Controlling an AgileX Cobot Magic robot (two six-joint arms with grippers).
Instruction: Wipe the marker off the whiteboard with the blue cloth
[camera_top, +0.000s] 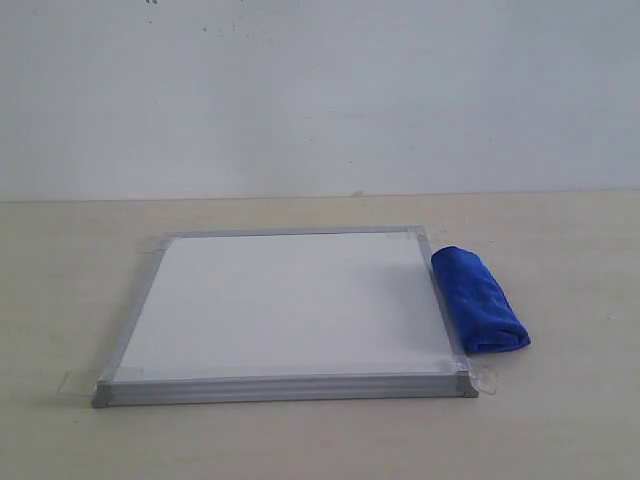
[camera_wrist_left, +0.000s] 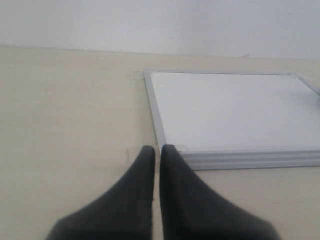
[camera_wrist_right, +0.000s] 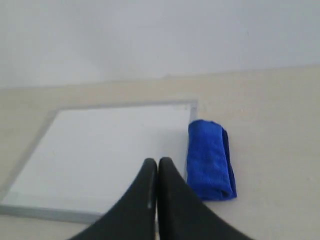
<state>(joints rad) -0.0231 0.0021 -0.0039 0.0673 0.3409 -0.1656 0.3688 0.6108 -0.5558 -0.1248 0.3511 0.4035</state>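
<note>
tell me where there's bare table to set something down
Bare table lies left of the whiteboard, in front of it, and right of the blue cloth. Crowded only along the board's right edge, where the cloth lies.

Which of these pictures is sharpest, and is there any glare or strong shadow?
Exterior view: sharpest, soft even light, no glare on the whiteboard, only a faint shadow along its near edge. Left wrist view: the dark left gripper looks soft-edged, the board crisper. Right wrist view: hazy throughout, the blue cloth and right gripper both blurred.
</note>
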